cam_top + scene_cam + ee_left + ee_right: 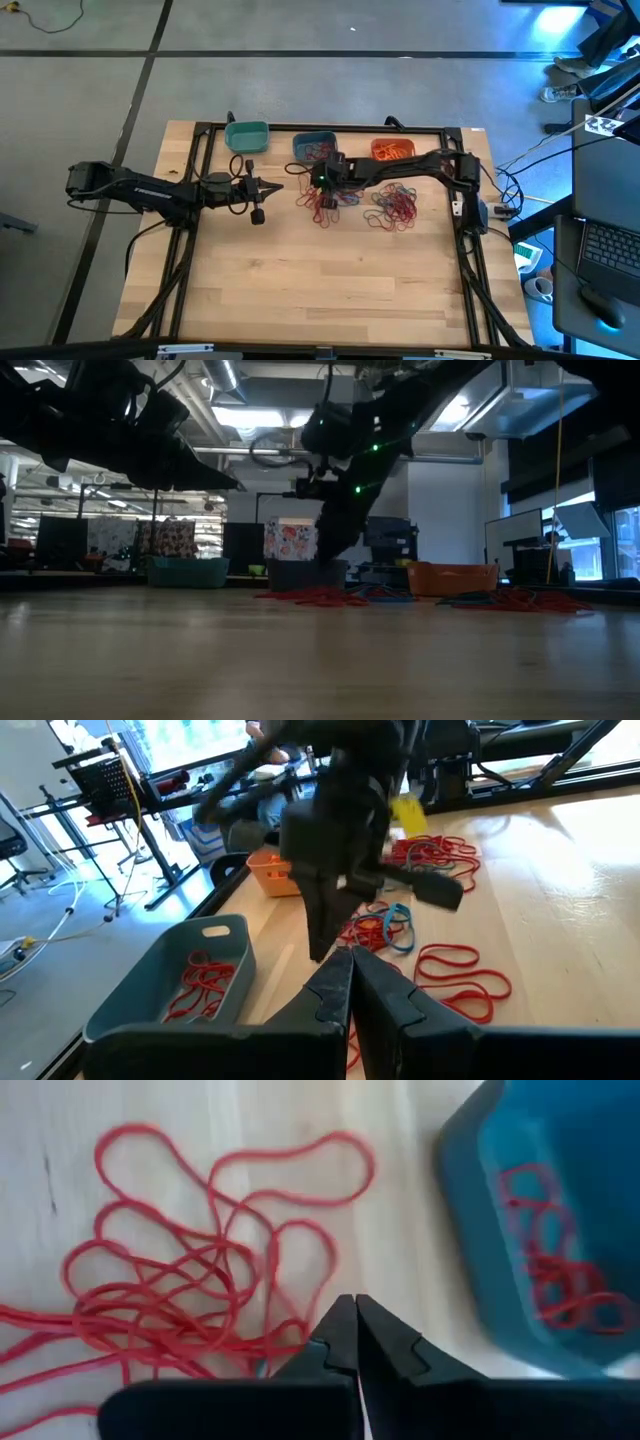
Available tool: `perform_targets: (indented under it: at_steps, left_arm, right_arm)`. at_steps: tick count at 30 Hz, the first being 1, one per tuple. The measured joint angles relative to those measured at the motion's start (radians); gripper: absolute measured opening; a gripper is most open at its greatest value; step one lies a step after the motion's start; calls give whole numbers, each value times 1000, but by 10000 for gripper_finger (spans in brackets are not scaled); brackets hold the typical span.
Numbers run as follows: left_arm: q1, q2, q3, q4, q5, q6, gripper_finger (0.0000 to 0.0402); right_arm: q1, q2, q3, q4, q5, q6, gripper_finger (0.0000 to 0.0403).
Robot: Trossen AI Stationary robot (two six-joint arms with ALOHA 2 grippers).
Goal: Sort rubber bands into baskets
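Note:
Three baskets stand in a row at the table's far edge: teal (247, 136), slate blue (313, 146) with red rubber bands (560, 1280) in it, and orange (392, 150). Two heaps of loose rubber bands lie in front of them, the left one (325, 202) mostly red with some blue, the right one (392, 206). My right gripper (354, 1304) is shut and slants down over the left heap's red loops (180, 1305), right beside the slate blue basket (540, 1200). My left gripper (350, 965) is shut and waits level to the left of that heap. My right gripper has its shut fingertips (340, 1320) just over the red loops at the heap's edge nearest the slate blue basket. Strands run under the fingers (295, 1342), but whether one is caught between them cannot be told.
Black frame rails (200, 160) run along the table's left, far and right edges. The near half of the wooden table (320, 290) is bare. A yellow tag (408, 815) is on my right arm. Desks and cables stand beyond the table's right edge.

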Motion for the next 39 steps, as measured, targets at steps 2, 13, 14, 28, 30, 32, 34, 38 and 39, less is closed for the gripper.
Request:
perform_targets:
  at_steps: [2,13,14,28,30,32,34,38,39]
  left_arm:
    - [0,0,0,0,0,0,5]
    - [0,0,0,0,0,-3,5]
    - [0,0,0,0,0,-4,5]
    - [3,0,0,-3,-4,-4,5]
    - [5,0,0,-3,-4,-5,5]
    - [5,0,0,-3,-4,-5,5]
    - [5,0,0,-3,-4,-6,5]
    - [5,0,0,-2,-4,-6,5]
    - [5,0,0,-2,-4,-6,5]
  right_arm:
    - [1,-17,0,-10,-2,4,6]
    - [-2,1,0,-22,-121,130,59]
    - [-2,7,1,-8,-120,132,67]
    - [-4,69,0,21,-51,95,89]
    - [-4,79,1,25,-52,95,75]
    - [-4,90,1,23,-49,95,60]
    - [-3,95,1,26,-21,90,41]
    - [-2,97,1,35,4,67,7]
    - [-1,97,1,41,22,59,7]
